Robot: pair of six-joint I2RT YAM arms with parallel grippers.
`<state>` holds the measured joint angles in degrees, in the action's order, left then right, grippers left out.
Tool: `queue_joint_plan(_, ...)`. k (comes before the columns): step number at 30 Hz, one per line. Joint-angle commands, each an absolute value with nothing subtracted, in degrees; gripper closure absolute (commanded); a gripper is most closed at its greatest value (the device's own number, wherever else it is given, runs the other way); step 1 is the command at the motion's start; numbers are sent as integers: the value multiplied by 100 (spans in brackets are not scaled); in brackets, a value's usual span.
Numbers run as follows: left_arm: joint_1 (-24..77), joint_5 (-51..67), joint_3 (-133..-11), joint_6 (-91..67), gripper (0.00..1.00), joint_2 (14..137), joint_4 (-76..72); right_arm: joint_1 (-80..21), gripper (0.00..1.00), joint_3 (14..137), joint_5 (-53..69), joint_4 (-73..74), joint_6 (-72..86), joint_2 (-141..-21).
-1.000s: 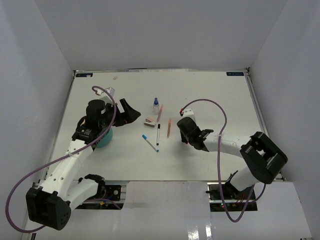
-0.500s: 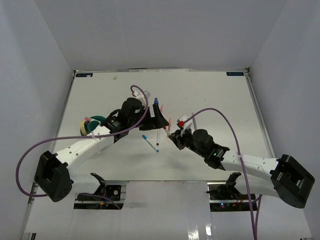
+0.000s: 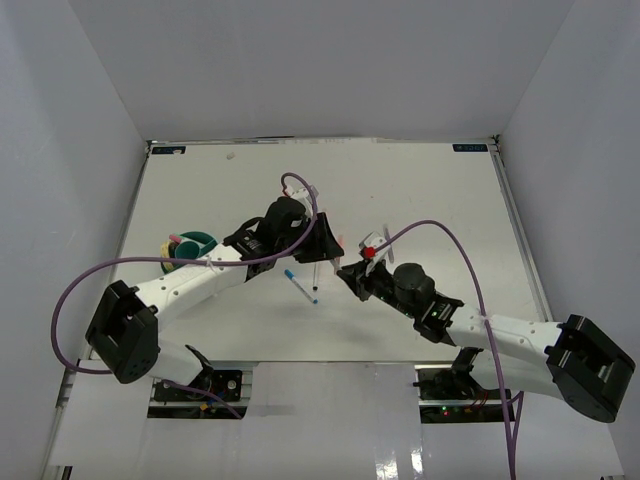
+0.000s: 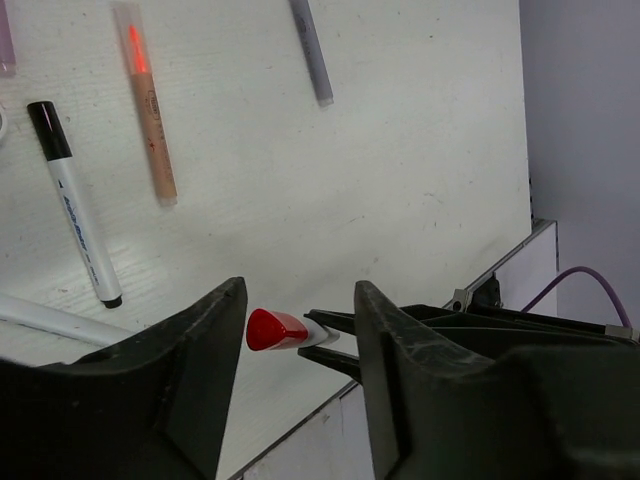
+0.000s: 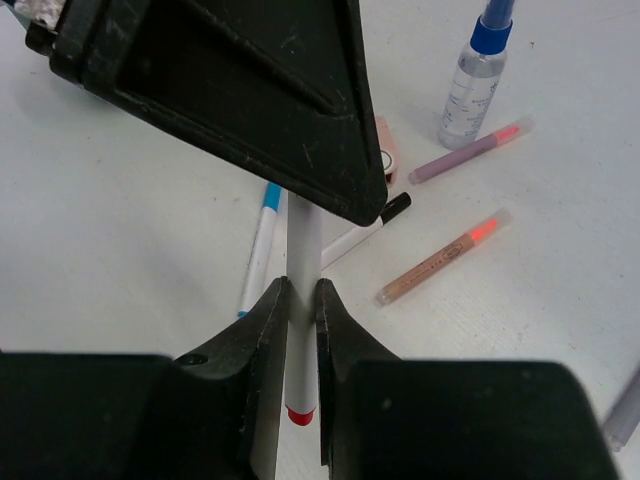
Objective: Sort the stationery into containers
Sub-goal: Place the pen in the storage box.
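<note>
We see the red-capped pen [image 5: 303, 250] pinched in the right gripper [image 5: 298, 285], whose two fingers are clamped on its white barrel. It is held over the middle of the surface [image 3: 420, 190]. The pen's red cap points at the left gripper [image 4: 300, 290]. That gripper's jaws stand apart on either side of the cap, and there is a gap on at least one side.

Under the pen, other stationery lies loose on the surface: a blue-tipped pen [image 5: 260, 250], a black-capped pen [image 4: 75, 215] and a tan marker [image 5: 445, 258] with an orange band. Beyond those lie a purple-pink marker [image 5: 470, 150], a pink-white block [image 5: 385, 150] partly hidden by the left gripper, and an upright blue-capped bottle [image 5: 475, 75]. A grey marker [image 4: 312, 50] lies apart from the rest.

The teal cup [image 3: 197, 243] sits beside the left arm, well apart from the held pen.
</note>
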<state>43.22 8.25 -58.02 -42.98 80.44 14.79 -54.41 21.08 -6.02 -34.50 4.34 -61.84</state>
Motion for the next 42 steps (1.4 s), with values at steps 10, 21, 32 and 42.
queue_joint_plan(10, 4403, 800, -6012, -4342, 76, 8042, 1266, -5467, 77, 2048, -940, -3876, 448, -6056)
queue_joint_plan(21, 4395, 458, -5906, -4254, 95, 7867, 1292, -5476, 47, 2039, -1142, -3858, 475, -6029)
queue_joint_plan(32, 3615, -1379, -5748, -3692, 100, 7076, 2126, -5467, 10, 2056, -1345, -3727, 483, -6038)
queue_joint_plan(42, 1663, -2250, -5695, -2884, 100, 6012, 2812, -5467, 10, 2162, -1485, -3533, 448, -6161)
